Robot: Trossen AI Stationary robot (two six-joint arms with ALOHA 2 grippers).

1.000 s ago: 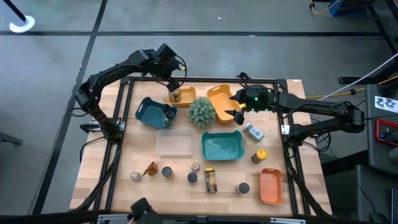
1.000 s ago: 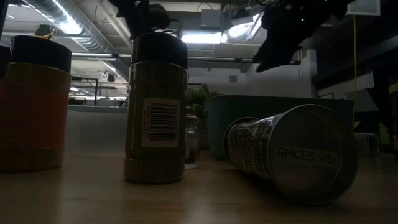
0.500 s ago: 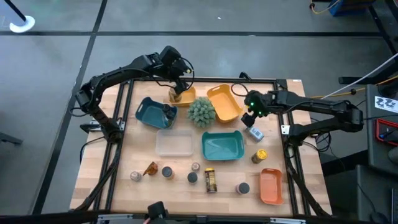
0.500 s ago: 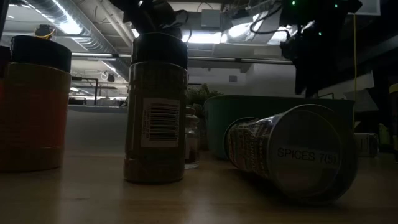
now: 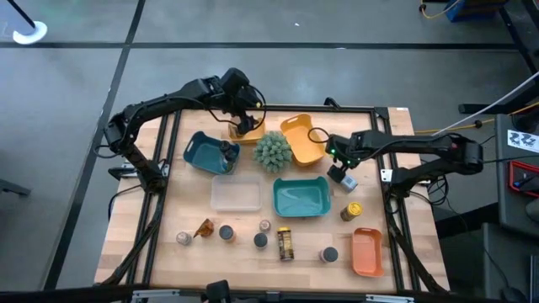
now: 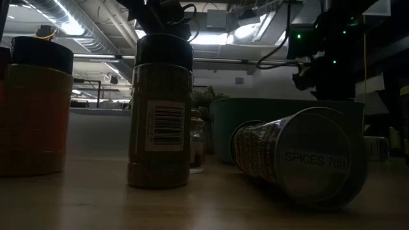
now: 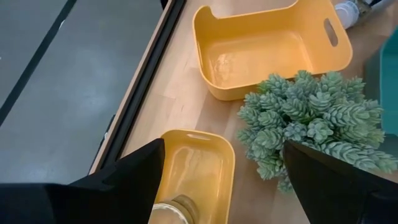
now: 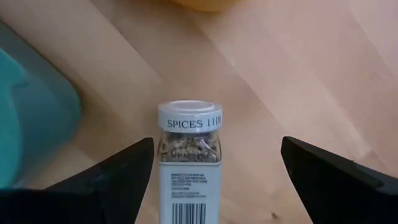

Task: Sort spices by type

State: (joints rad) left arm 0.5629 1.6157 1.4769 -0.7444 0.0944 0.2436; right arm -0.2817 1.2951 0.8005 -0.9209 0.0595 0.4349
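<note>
Right gripper (image 5: 338, 171), centre-right of the high view: fingers spread wide, holding nothing, poised to either side of a white-capped spice jar (image 8: 189, 163) without touching it. Left gripper (image 5: 245, 120), upper centre: fingers wide apart, empty, above a small yellow tray (image 7: 194, 163) with a jar (image 7: 169, 213) inside. White-capped jar: lying on its side on the wood, cap marked "SPICES", flaky contents, barcode label.

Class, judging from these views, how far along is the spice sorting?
Done: one jar sits in the small yellow tray under the open left gripper. In hand: the open right gripper brackets a white-capped jar. Left: the front-row containers.
</note>
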